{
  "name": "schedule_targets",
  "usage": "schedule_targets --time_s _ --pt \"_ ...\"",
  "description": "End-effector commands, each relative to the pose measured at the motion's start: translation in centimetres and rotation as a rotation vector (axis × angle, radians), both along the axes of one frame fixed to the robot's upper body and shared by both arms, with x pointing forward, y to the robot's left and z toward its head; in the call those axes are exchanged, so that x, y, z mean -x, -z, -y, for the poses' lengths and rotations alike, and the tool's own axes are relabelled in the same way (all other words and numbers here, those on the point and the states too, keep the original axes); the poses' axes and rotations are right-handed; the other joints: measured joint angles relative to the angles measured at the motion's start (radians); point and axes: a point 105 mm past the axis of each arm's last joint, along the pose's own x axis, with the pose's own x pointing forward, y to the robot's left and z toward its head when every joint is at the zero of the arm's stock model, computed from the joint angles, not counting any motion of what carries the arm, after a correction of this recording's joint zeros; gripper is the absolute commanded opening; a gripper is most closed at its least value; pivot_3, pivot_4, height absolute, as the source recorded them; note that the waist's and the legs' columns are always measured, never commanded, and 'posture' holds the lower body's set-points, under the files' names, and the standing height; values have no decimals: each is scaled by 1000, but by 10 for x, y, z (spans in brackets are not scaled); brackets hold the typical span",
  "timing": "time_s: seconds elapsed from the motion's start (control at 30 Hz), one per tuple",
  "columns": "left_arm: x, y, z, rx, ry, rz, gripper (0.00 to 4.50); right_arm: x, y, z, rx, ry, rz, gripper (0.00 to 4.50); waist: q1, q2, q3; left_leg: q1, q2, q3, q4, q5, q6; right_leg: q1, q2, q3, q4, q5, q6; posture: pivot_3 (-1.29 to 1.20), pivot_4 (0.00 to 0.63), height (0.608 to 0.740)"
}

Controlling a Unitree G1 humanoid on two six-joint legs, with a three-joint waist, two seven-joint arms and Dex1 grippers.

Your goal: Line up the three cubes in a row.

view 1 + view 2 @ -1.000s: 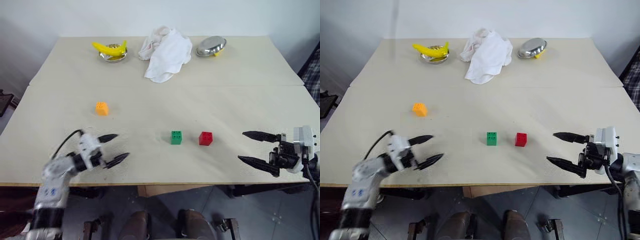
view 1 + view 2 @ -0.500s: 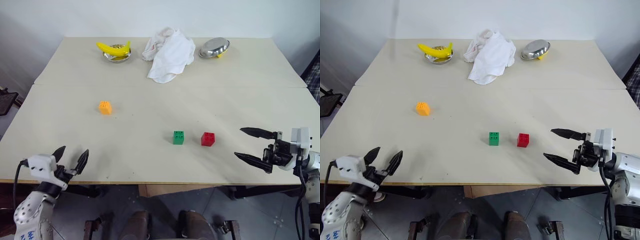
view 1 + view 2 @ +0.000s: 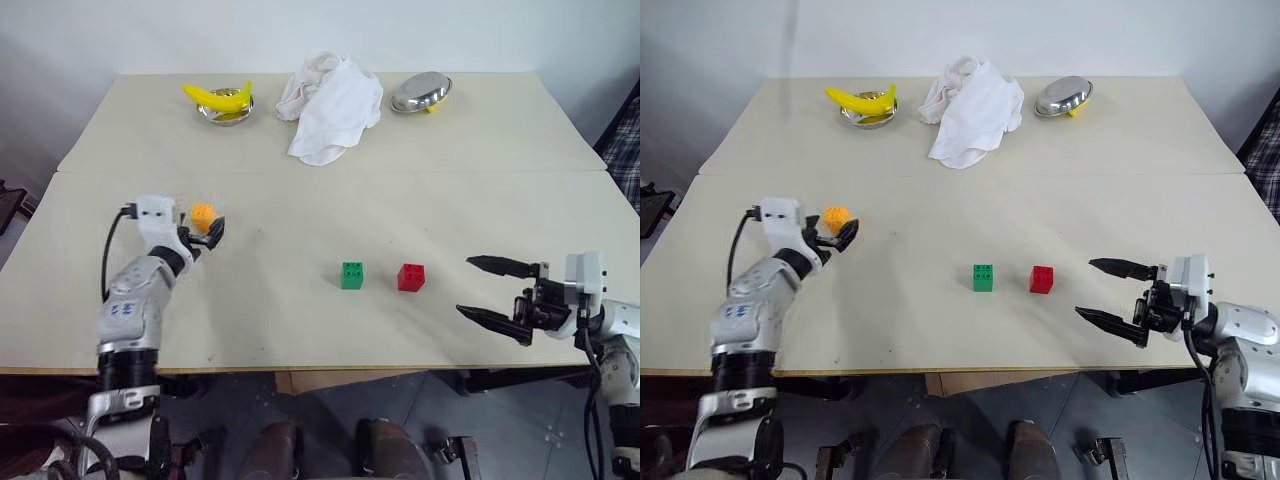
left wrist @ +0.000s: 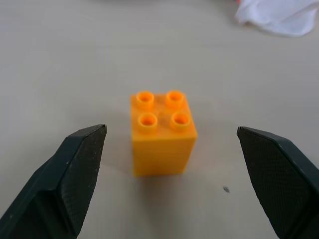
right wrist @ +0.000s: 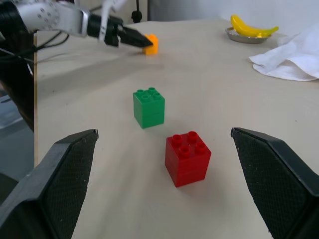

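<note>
The left gripper (image 4: 169, 144), spread, flanks the orange cube (image 4: 162, 132) without touching it, toward the table's (image 3: 300, 170) left edge. The right gripper (image 3: 492, 292), also spread, hangs near the front right corner, with the green cube (image 3: 352, 275) and red cube (image 3: 411, 277) side by side near the front edge.

Lab: bare test table (image 3: 420, 200), plain wall (image 3: 300, 30)

A beige table (image 3: 480, 140) stands against a plain white wall (image 3: 320, 30); grey tiled floor (image 3: 500, 430) below.
</note>
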Motion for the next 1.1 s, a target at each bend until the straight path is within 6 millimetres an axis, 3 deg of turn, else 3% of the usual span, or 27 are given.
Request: schedule_targets --time_s 0.03,0.13,0.33,0.47,0.53,0.63,0.83,1.1 --pt "-9 -14 -3 -3 -47 54 4453 2 -6 -3 -22 14 35 4500 3 0 0 0 0 0 0 0 0 0 0 0 0 0 0 0 150 740" --pt "-11 -15 -3 -29 -55 54 4453 4 -3 -3 -23 22 34 4500 5 0 0 0 0 0 1 0 0 0 -1 0 0 0 0 0 150 740" --pt "-3 -9 -3 -26 -18 14 2665 7 2 1 -27 43 34 4500 4 0 0 0 0 -1 1 0 0 0 -1 1 0 0 0 0 150 740" --pt "-3 -18 -6 -26 19 60 1572 8 4 4 -26 53 36 4500 3 0 0 0 0 0 1 0 0 0 -1 2 0 0 0 0 150 740" --pt "-2 -25 2 -12 102 110 1485 9 5 6 -24 55 34 4500 3 0 0 0 0 0 1 0 0 0 -1 2 0 0 0 0 150 740" --pt "20 -36 28 -108 474 184 1485 13 8 10 -12 65 27 4500 4 0 0 0 0 -1 1 0 0 0 -1 1 0 0 0 0 150 740" --pt "76 -14 55 -461 1141 115 1485 15 8 24 17 84 10 4500 -1 1 0 0 0 1 -1 0 -1 1 0 0 -4 0 0 0 150 740" --pt "67 4 110 -507 1401 111 1485 23 10 28 32 89 -11 4500 7 0 0 -1 -2 -1 1 1 1 2 -1 0 -1 0 0 0 150 740"
